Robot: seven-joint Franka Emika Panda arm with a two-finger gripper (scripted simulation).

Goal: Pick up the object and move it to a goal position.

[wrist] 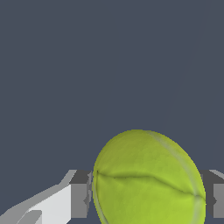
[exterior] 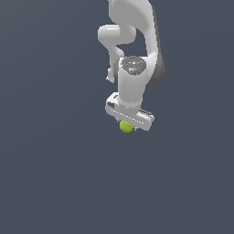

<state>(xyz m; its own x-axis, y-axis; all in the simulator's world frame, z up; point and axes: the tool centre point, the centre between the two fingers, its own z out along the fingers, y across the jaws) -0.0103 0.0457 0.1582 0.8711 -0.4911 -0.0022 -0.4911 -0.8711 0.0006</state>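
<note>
Gripper [exterior: 127,127] at the end of the white arm [exterior: 137,55] points downward, with its wide white body running slantwise across the exterior view and hiding most of what lies under it. Below that body the ball [exterior: 126,126] peeks out, yellow-green and narrower than the gripper itself; only its lower part shows there, tucked against the underside of the body between where the fingers come down.

From the wrist view the ball [wrist: 148,179] is large and close, filling the space between the two grey pads [wrist: 80,194], one on each side. Each pad meets the ball's side with no gap showing, so the gripper is clamped on the ball. A faint curved seam runs across the ball's face, and a paler band arcs along one edge. Beside one pad, part of a white finger [wrist: 48,203] slopes away toward the picture's corner; the other pad is cut off by the frame edge.

Behind the ball, in both views, is only a flat dark blue-grey ground [exterior: 50,173] with no marks on it. Whether the ball rests on that ground or is held above it cannot be told, as no shadow or contact line shows. The arm's upper links rise behind the gripper and leave the exterior view at its top edge.
</note>
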